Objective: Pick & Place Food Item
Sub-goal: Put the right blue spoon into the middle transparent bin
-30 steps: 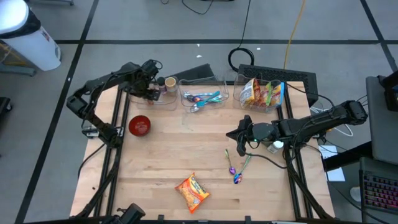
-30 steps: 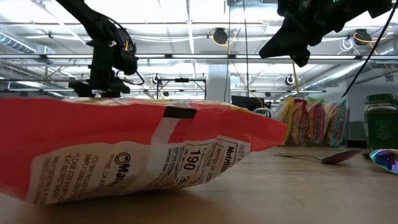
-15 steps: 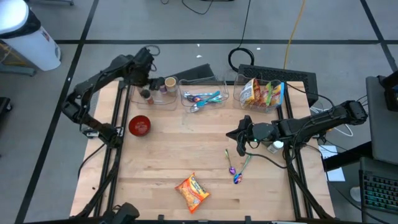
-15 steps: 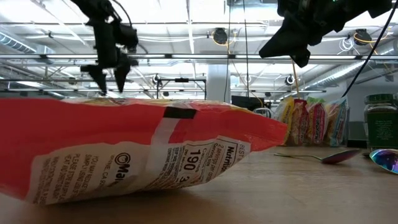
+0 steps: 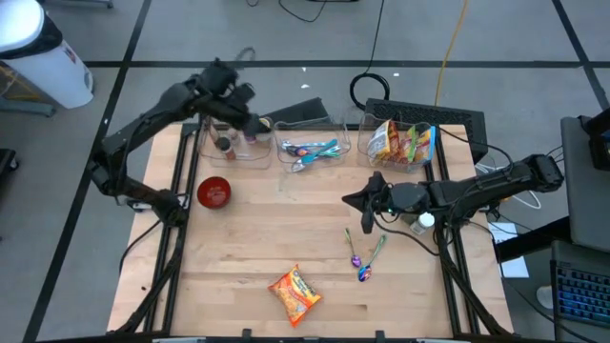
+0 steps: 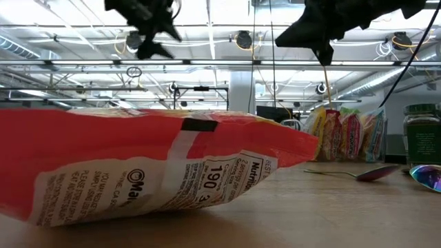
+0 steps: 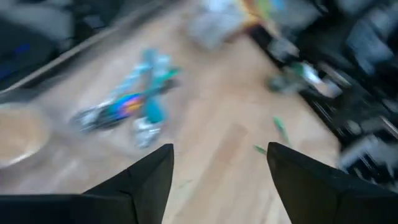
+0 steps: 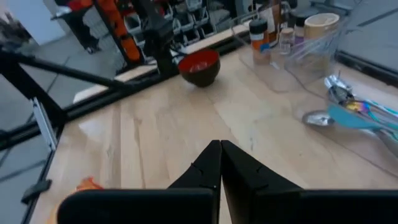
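The food item, an orange snack bag (image 5: 294, 293), lies flat near the table's front edge and fills the foreground of the low view (image 6: 138, 165); no gripper touches it. My left gripper (image 5: 250, 116) hangs open and empty high over the far-left clear bin (image 5: 232, 148) of jars; it also shows from its own wrist (image 7: 221, 149) and in the low view (image 6: 157, 43). My right gripper (image 5: 367, 217) is shut and empty, held above the table's middle right, its closed tips (image 8: 221, 148) pointing toward the table's left.
A red bowl (image 5: 213, 191) stands at the left. At the far edge, a clear bin of spoons (image 5: 310, 151) sits beside a bin of snack packets (image 5: 402, 143). Loose spoons (image 5: 366, 259) lie under my right gripper. Bare wood lies between bowl and bag.
My left gripper has risen out of the far-left bin of jars, well clear above it, and has rolled and tipped up from pointing down to slanting toward the table's right. It carries nothing. The bag has not moved.
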You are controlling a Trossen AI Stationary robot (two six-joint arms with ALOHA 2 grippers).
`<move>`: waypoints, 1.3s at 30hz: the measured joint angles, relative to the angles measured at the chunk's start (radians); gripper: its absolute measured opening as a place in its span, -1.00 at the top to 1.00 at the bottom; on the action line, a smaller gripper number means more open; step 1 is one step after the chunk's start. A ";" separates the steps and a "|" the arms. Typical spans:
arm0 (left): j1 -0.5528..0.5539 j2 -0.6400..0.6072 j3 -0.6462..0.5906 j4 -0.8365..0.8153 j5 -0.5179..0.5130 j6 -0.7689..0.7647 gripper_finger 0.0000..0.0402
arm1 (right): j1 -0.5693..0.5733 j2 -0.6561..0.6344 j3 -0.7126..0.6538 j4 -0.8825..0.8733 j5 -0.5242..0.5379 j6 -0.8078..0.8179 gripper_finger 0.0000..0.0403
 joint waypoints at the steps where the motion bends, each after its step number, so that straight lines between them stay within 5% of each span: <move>1: -0.042 0.001 0.000 0.023 0.003 0.005 -0.28 | -0.004 0.000 0.000 0.008 -0.001 0.003 1.00; 9: -0.397 0.001 0.000 0.324 0.004 0.006 -0.11 | -0.005 0.000 0.000 0.204 -0.007 0.008 0.89; 16: -0.589 0.001 0.000 0.662 0.014 -0.085 -0.01 | -0.026 0.000 0.036 0.400 -0.017 -0.034 0.54; 21: -0.661 0.001 0.000 0.805 0.001 -0.085 0.04 | -0.024 0.002 0.215 0.030 -0.185 -0.159 0.25; 28: -0.701 0.001 0.000 1.033 -0.002 -0.162 0.00 | 0.053 0.073 0.495 -0.651 -0.221 -0.440 0.06; 35: -0.743 0.009 0.000 1.054 -0.080 -0.218 -0.08 | 0.158 0.149 0.536 -0.930 -0.452 -0.616 0.06; 39: -0.783 0.030 0.000 1.074 -0.166 -0.251 -0.10 | 0.218 0.210 0.502 -0.993 -0.477 -0.702 0.07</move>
